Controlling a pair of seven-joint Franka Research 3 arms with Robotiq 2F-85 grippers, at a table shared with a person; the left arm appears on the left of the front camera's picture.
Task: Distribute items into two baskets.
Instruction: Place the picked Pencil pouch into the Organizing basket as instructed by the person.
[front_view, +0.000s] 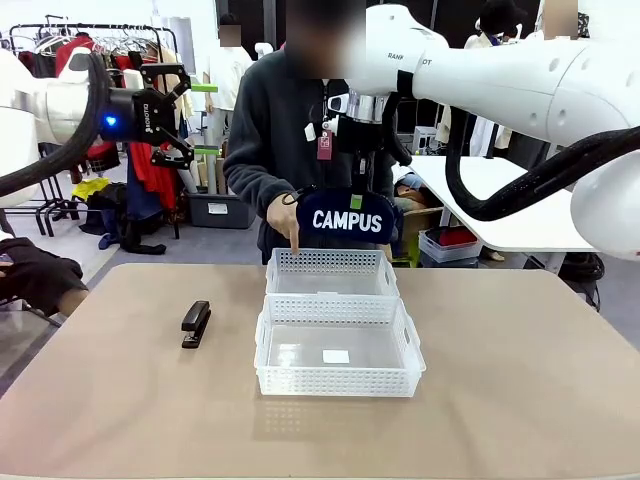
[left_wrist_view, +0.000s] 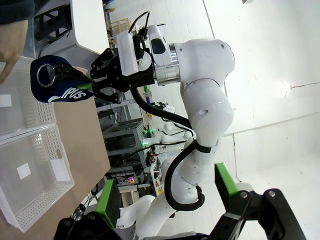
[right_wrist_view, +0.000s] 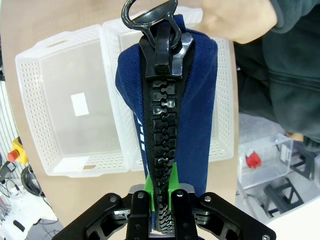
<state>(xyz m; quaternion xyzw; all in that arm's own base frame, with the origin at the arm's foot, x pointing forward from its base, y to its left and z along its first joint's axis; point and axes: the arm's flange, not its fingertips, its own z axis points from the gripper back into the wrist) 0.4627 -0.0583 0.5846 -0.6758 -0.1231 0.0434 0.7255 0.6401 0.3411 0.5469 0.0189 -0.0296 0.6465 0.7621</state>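
My right gripper (front_view: 356, 198) hangs over the far basket (front_view: 330, 262), shut on the navy "CAMPUS" pouch (front_view: 347, 221). In the right wrist view the green pads (right_wrist_view: 150, 186) pinch the pouch (right_wrist_view: 195, 100) at its zip, above the far basket. The near basket (front_view: 335, 382) has a white label on its floor. A black stapler (front_view: 195, 323) lies on the table to the left of the baskets. My left gripper (front_view: 195, 118) is open, high at the left. A person's hand (front_view: 285, 215) points down at the far basket's left rim.
The two baskets stand touching, mid-table, on the tan table (front_view: 500, 400). The person stands right behind the far basket. In the left wrist view the right gripper (left_wrist_view: 100, 82) holds the pouch (left_wrist_view: 55, 82) above the baskets (left_wrist_view: 40, 200).
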